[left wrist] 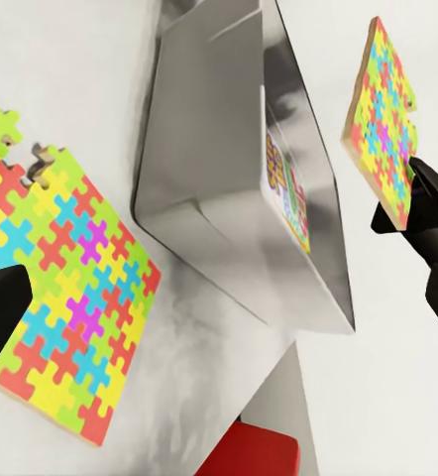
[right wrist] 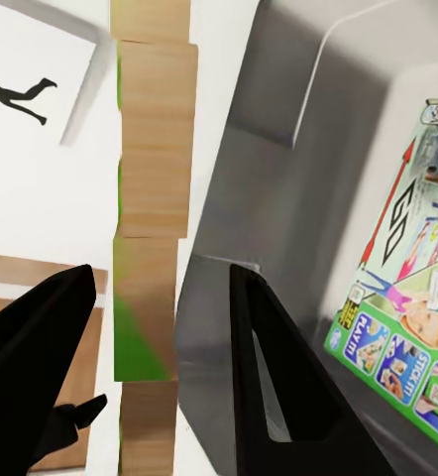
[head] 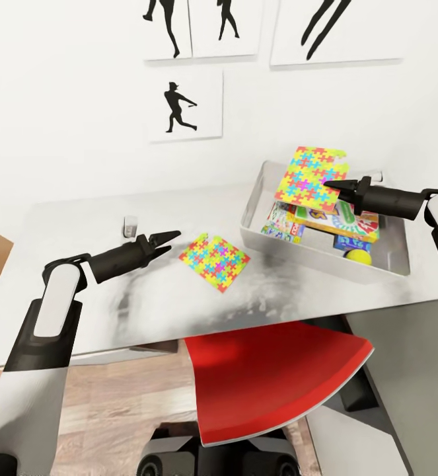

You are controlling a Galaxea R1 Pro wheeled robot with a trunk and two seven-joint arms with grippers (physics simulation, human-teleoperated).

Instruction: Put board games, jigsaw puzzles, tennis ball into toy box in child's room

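Note:
The toy box [head: 311, 254] stands on the right of the table [head: 73, 231]. Inside lie the Skip-Bo box [head: 341, 223], the Monopoly box [head: 280, 221], the blue box [head: 351, 243] and the tennis ball [head: 359, 256]. My right gripper [head: 333, 188] is shut on one jigsaw puzzle [head: 309, 173], held tilted above the box; in the right wrist view the puzzle [right wrist: 152, 228] is edge-on between the fingers [right wrist: 278, 387], over the box wall [right wrist: 278, 149] and Monopoly box [right wrist: 407, 297]. The other jigsaw puzzle [head: 214, 260] [left wrist: 65, 288] lies flat on the table. My left gripper [head: 170, 240] is open just left of it.
A red chair [head: 271, 377] is tucked under the table's front edge. A small white object [head: 131, 227] stands on the table behind my left gripper. Silhouette posters [head: 184, 106] hang on the white wall. Wood floor shows at lower left.

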